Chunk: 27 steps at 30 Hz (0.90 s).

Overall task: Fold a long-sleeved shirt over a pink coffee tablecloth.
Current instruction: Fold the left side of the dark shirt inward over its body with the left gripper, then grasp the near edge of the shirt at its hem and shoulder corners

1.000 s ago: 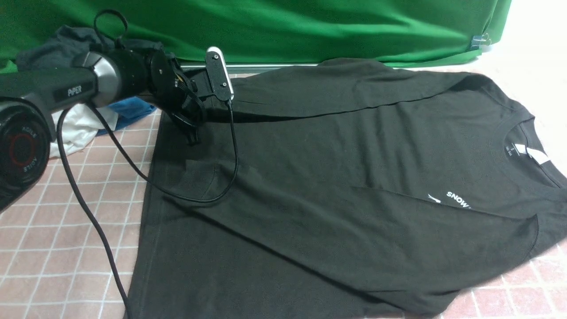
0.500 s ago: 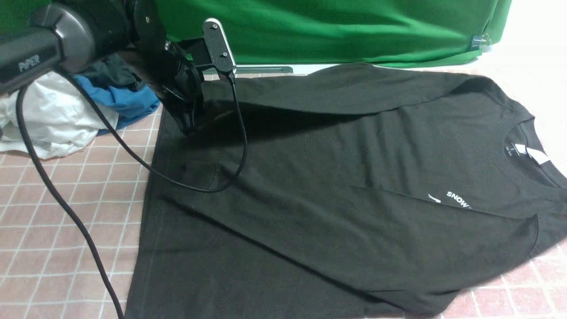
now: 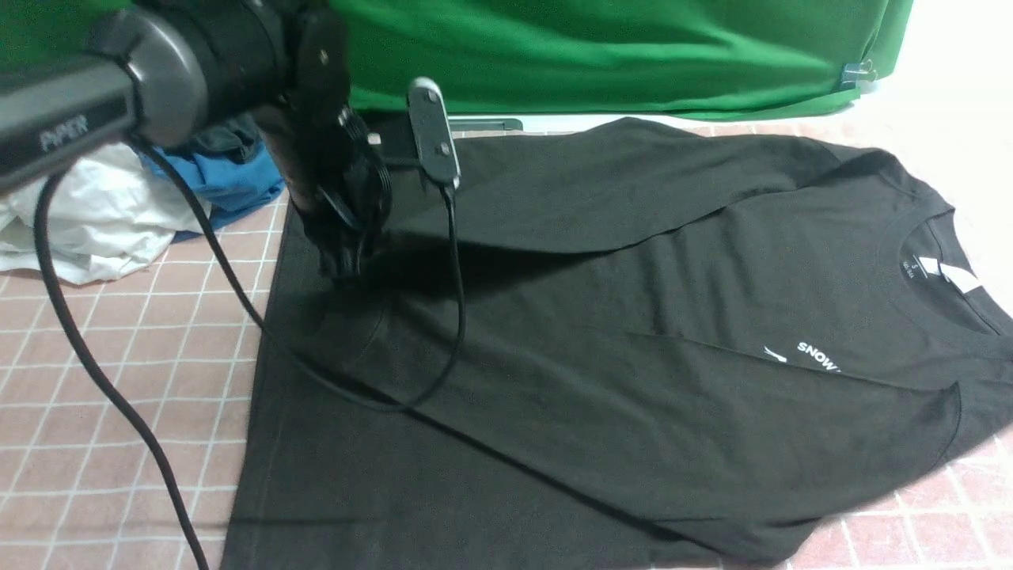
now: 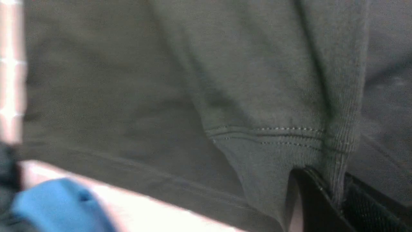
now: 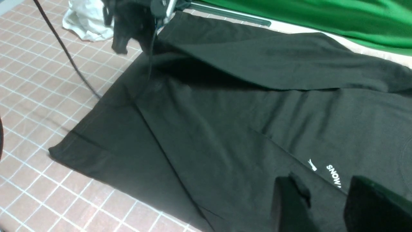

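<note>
The black long-sleeved shirt [image 3: 633, 317] lies spread on the pink coffee tablecloth [image 3: 119, 356], collar and white label to the right. Its near sleeve is folded across the chest and covers part of the white "SNOW" print [image 3: 819, 358]. My left gripper [image 3: 344, 257] is shut on the far sleeve's ribbed cuff [image 4: 334, 151] and holds it over the hem end of the body. In the left wrist view the cuff runs down between the fingers [image 4: 309, 199]. My right gripper [image 5: 325, 206], out of the front view, hovers open above the shirt [image 5: 225, 112] near the print.
A heap of white, blue and dark garments [image 3: 119, 206] lies at the back left beside the left arm. The green backdrop cloth [image 3: 593, 47] hangs along the far edge. The wrist camera's black cable [image 3: 451, 277] droops onto the shirt.
My left gripper lifted the far sleeve's cuff and carried it toward me. The sleeve now lies further over the shirt's body.
</note>
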### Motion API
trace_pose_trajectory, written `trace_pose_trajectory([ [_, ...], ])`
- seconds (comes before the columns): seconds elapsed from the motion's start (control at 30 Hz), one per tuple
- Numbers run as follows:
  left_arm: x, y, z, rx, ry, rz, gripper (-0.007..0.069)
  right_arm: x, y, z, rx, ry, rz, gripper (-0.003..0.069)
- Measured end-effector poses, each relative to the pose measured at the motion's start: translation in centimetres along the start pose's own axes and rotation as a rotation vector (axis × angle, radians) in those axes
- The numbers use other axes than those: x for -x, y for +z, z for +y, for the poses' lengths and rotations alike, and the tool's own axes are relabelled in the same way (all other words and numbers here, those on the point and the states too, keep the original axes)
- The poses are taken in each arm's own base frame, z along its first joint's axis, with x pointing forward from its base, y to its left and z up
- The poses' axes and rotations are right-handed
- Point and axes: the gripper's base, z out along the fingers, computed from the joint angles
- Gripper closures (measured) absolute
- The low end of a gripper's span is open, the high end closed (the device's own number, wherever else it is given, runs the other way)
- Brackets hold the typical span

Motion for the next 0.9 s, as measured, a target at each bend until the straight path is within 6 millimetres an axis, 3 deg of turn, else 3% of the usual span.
trace_pose_trajectory([
  [0.13,-0.5,0.6,-0.9,-0.057,-0.086,0.050,0.0406,0.0,0.0,0.0,0.000,-0.007,0.000,0.0417],
  [0.23,-0.8,0.1,-1.0,-0.067,-0.173,0.069,0.0221,0.0,0.0,0.0,0.000,-0.011,0.000,0.0417],
  [0.33,-1.1,-1.6,-1.2,-0.064,-0.244,0.071,0.0027,0.0,0.0,0.0,0.000,-0.010,0.000,0.0417],
  [0.43,-1.4,-3.4,-1.8,-0.074,-0.289,0.067,-0.0028,0.0,0.0,0.0,0.000,-0.017,0.000,0.0417],
  [0.53,-1.8,-5.2,-3.8,-0.107,-0.292,0.062,0.0018,0.0,0.0,0.0,0.000,-0.034,0.000,0.0417],
  [0.63,-2.1,-5.7,-6.6,-0.167,-0.254,0.058,0.0123,0.0,0.0,0.0,0.000,-0.049,0.001,0.0417],
  [0.7,-3.2,-5.0,-10.4,-0.298,-0.201,0.052,0.0256,0.0,0.0,0.0,0.000,-0.074,0.001,0.0417],
  [0.77,-3.6,-4.9,-11.6,-0.336,-0.186,0.042,0.0286,0.0,0.0,0.0,0.000,-0.079,0.001,0.0417],
  [0.8,-4.6,-4.1,-14.3,-0.407,-0.155,0.019,0.0340,0.0,0.0,0.0,0.000,-0.090,0.001,0.0417],
  [0.9,-6.0,-2.8,-17.1,-0.439,-0.124,0.018,0.0357,0.0,0.0,0.0,0.000,-0.102,0.001,0.0417],
])
